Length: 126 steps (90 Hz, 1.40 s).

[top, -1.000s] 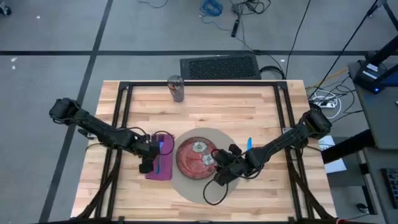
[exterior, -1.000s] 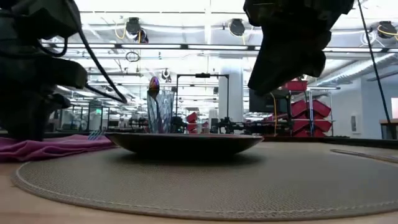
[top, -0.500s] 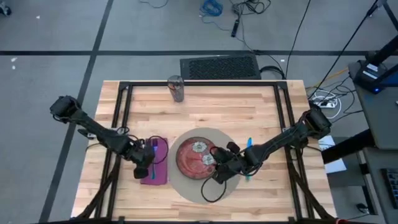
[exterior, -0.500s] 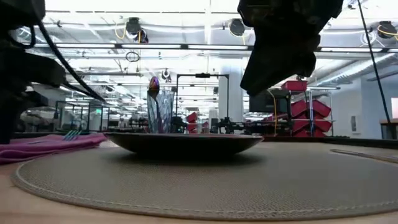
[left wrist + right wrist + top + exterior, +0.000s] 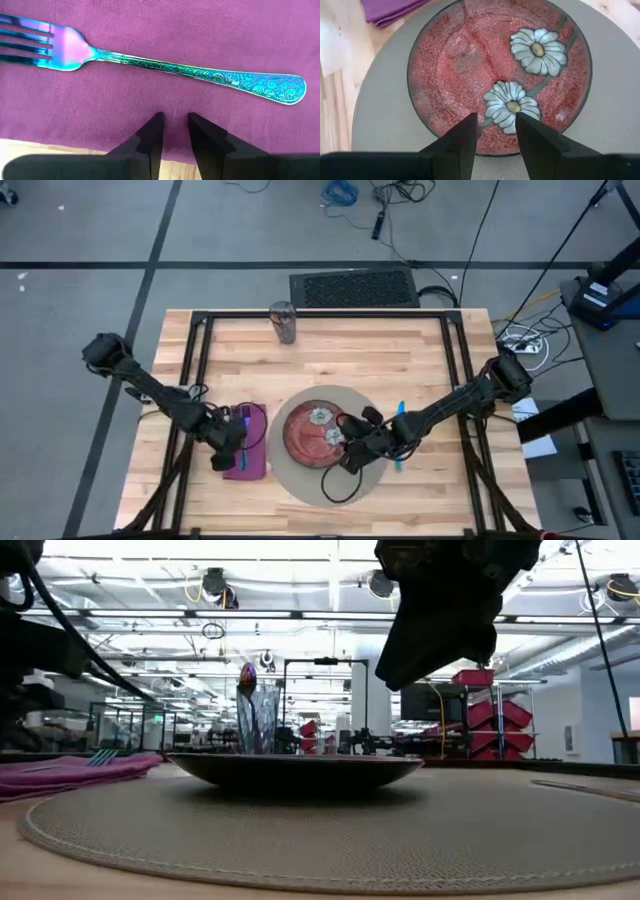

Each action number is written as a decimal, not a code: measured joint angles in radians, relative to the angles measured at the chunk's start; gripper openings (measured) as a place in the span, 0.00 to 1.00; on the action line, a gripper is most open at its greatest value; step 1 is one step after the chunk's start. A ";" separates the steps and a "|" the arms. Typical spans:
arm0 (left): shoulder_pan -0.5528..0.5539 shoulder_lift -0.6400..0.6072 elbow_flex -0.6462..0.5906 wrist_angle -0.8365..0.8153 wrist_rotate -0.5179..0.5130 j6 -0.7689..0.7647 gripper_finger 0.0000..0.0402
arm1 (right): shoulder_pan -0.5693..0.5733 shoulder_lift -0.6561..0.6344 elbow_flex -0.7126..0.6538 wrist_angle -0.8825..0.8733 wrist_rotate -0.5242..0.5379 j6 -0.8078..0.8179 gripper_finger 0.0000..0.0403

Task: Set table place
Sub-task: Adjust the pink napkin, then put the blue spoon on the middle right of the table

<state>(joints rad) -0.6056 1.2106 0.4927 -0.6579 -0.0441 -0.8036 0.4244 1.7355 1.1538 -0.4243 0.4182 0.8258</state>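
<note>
A: Fork [image 5: 150, 62] flat on the purple napkin [image 5: 200, 30], left of the plate [image 5: 317, 433] on the round mat [image 5: 345, 485], mid-bench [image 5: 350, 355]. Thin, stiff, slick metal, hugging soft cloth; probably best pinched across the narrow neck, not the wide embossed handle end. Could snag the cloth too.

B: Agreed. Left hand [image 5: 175, 125] parked just short of the handle, fingers a narrow slit apart, gripping nothing, touching only napkin if anything. Right hand [image 5: 496, 125] over the plate's near rim, slightly open, also empty. Blue utensil [image 5: 401, 425] right of the mat. Cup [image 5: 284, 322] back near the far edge.
</note>
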 joint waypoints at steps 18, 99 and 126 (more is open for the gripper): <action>0.000 -0.039 0.069 -0.040 -0.065 0.041 0.20 | 0.000 0.000 0.000 0.003 0.000 -0.013 0.31; 0.182 -0.077 0.338 -0.117 -0.637 0.489 0.20 | -0.217 0.000 0.000 0.269 0.255 -0.692 0.31; 0.273 -0.077 0.338 -0.106 -0.637 0.525 0.20 | -0.453 0.000 0.130 0.405 0.096 -0.843 0.31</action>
<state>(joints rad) -0.3328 1.1336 0.8307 -0.7643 -0.6807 -0.2790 -0.0288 1.7359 1.2840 -0.0195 0.5144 -0.0171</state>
